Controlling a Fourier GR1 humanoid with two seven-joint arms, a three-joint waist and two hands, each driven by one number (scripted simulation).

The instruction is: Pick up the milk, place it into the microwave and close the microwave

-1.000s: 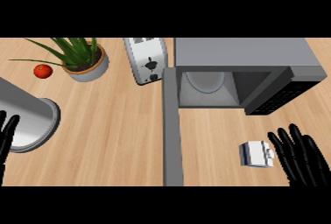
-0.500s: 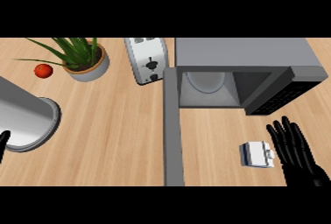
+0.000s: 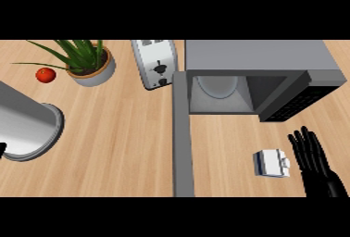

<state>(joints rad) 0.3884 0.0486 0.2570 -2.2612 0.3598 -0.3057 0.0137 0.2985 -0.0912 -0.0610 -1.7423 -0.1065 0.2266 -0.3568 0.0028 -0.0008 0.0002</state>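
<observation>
Right now the milk [image 3: 272,163] is sitting on the counter [image 3: 123,152] in front of the microwave [image 3: 259,55], below its right end; it seems to be standing upright, long axis pointing up, top ridge running toward the microwave; the right hand [image 3: 313,159] is hovering just beside it, fingers straight and spread, probably lining up a side grasp; the door [image 3: 183,152] is hanging wide open, leaving the cavity free; the left hand [image 3: 2,149] is showing only a sliver, so I cannot tell its state.
</observation>
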